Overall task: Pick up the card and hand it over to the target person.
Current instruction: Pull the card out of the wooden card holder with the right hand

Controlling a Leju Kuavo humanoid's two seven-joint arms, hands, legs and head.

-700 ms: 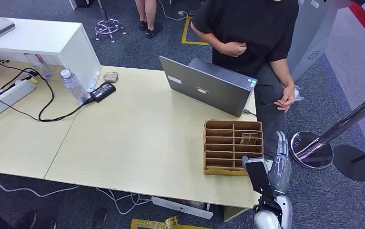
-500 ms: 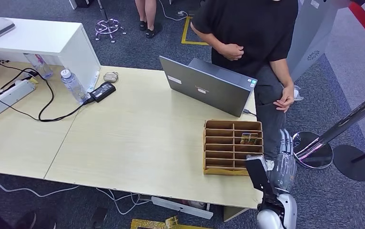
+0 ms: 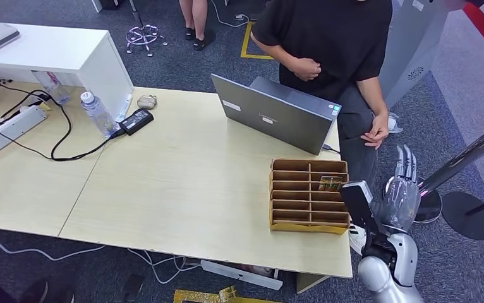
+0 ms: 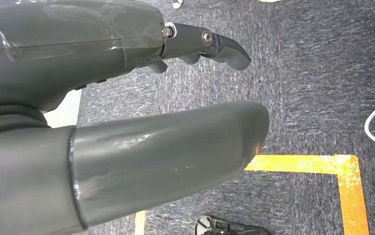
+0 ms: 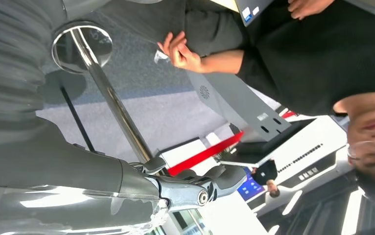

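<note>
Head view: laptop [image 3: 276,112] behind wooden organizer [image 3: 308,196], person [image 3: 334,44] beyond.

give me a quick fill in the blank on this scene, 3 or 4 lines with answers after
1. The card stands in a compartment of the ____ organizer box.
2. The right robot hand is raised beside the table's edge with its fingers apart, holding ____.
3. The person in the black shirt sits behind the open grey ____.
4. A clear plastic ____ stands next to the black power adapter.

Missing words: cardboard; nothing; laptop; bottle
</note>
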